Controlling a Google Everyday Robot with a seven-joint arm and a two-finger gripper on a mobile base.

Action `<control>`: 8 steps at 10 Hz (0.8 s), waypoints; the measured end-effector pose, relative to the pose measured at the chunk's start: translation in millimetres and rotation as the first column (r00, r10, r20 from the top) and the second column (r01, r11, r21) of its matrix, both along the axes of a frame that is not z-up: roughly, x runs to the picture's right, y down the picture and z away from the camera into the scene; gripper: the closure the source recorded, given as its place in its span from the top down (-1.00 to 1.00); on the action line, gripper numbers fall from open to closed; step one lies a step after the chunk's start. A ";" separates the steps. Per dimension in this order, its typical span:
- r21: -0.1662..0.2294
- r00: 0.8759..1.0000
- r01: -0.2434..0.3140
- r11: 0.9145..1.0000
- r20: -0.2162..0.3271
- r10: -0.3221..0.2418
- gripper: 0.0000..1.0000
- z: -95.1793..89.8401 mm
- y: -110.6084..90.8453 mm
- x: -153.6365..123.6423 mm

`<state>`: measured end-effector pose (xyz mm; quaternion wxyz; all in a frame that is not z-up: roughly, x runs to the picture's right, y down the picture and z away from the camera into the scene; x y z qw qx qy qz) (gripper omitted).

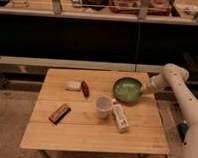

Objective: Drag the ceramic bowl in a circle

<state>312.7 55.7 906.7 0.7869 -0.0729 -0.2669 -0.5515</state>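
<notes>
The green ceramic bowl (127,89) sits on the wooden table (85,128) near its right edge, just behind and right of the small white cup (103,107). My gripper (143,90) is at the bowl's right rim, at the end of the white arm (184,103) that comes in from the right. It touches or holds the rim.
A white carton (120,116) lies just right of the cup. A brown bar (59,113) lies at the front left. A white packet (72,85) and a red-brown item (85,88) lie at the back left. A dark counter stands behind.
</notes>
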 end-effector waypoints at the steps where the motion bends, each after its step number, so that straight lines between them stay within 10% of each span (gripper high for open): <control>1: -0.008 1.000 0.025 1.000 0.013 -0.025 -1.00 -12.6 13.9 -3.3; 5: -0.028 0.995 0.066 0.997 0.081 -0.063 -1.00 -32.3 47.5 -43.2; 8: -0.017 0.996 0.029 0.999 0.087 -0.028 -1.00 -3.3 32.4 -70.4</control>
